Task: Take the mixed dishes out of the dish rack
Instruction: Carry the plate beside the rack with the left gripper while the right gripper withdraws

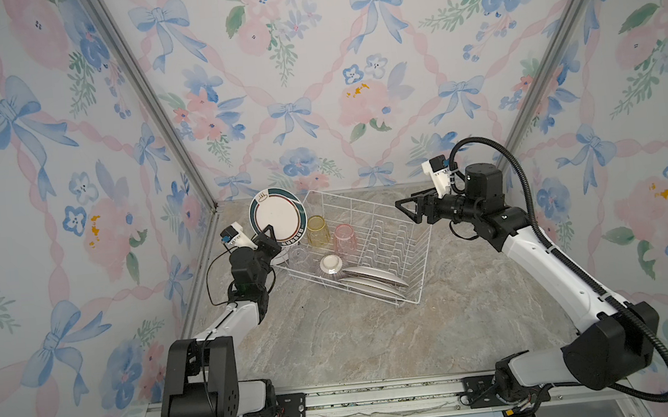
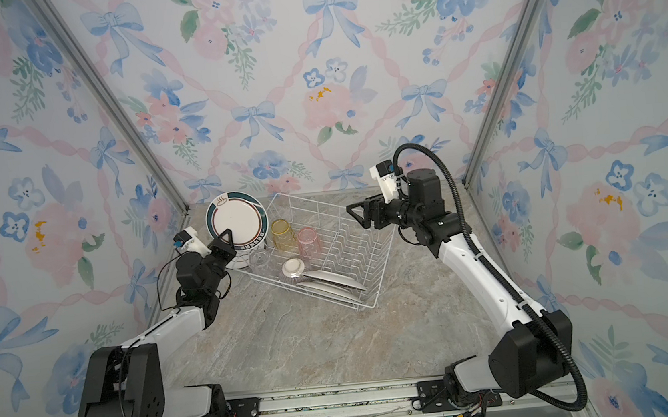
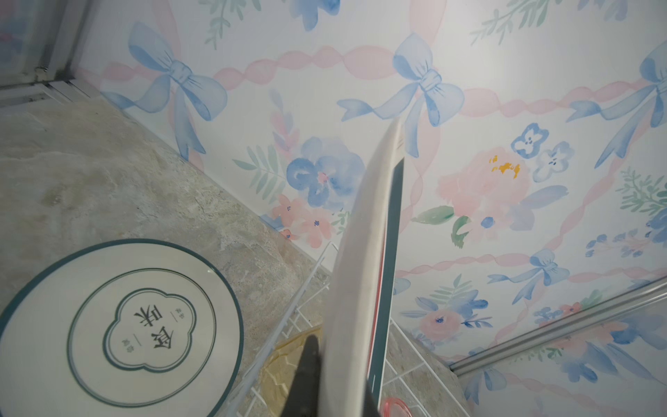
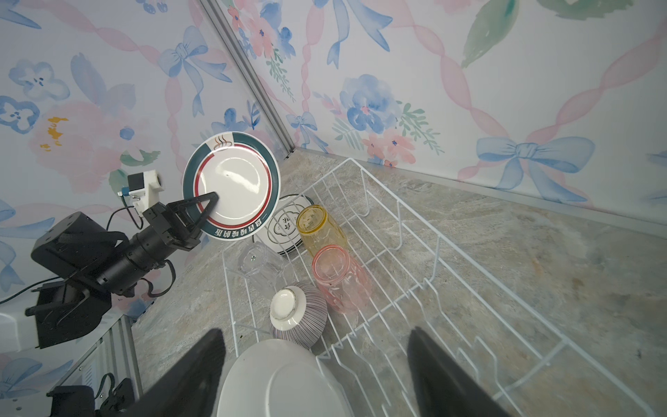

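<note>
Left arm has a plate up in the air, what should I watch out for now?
The left tool pinches the upright plate only at its rim, so it may slip or swing and fall onto the flat plate on the table nearby. The yellow cup and the rack stand close beside it; a careless lowering might knock them.

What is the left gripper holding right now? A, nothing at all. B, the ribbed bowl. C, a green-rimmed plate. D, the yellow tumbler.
C: the left gripper is shut on the lower edge of the green-rimmed plate, which it holds up on edge, clear of the table.
</note>
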Available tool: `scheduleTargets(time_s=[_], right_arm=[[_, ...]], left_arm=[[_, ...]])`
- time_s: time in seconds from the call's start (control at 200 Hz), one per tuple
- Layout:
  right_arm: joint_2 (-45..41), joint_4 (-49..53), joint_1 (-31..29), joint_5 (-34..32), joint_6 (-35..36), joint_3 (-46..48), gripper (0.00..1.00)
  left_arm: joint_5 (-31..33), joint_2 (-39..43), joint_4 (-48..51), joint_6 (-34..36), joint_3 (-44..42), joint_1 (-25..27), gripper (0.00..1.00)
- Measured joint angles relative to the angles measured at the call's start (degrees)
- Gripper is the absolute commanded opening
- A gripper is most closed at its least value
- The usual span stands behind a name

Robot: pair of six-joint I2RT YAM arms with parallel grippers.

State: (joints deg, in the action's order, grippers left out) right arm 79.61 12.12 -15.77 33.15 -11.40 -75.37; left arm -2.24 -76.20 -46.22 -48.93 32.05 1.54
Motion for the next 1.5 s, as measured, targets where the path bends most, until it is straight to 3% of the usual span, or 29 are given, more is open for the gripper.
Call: scheduleTargets(time_s=[0.375,0.51,0.63,0.825,0.985,1.13,1.5], right_arm=[[0.3,-1.3,0.9,1.6,-0.2,0.4,0.81],[0.4,0.9,1.8,-1.4,-0.3,0.4,0.69],[0.6,5.6,3.6,-8.8,-0.1,1.3,0.52],[0.3,9.2,5.6,-16.6,-3.0,11.9,0.48],[0.4,11.5,5.4,-17.6,-5.1,15.4,0.46],[0.9,10.9,5.1,-18.0,-6.4,15.7,0.37],[6.6,8.6,4.0,-18.0,-9.2,16.3,0.3]], left_arm=[[16.8,3.3,-0.1,0.9,-4.7,-1.5,0.05],[19.4,3.1,0.3,0.8,-5.8,-3.2,0.06],[19.8,2.5,0.2,0.9,-5.8,-3.5,0.06],[19.1,1.7,0.2,0.9,-5.8,-4.5,0.06],[18.2,0.6,0.2,0.9,-5.8,-5.3,0.06],[16.9,-0.4,0.0,0.9,-5.8,-5.5,0.06],[12.9,-5.1,-2.2,0.6,-5.8,-7.6,0.06]])
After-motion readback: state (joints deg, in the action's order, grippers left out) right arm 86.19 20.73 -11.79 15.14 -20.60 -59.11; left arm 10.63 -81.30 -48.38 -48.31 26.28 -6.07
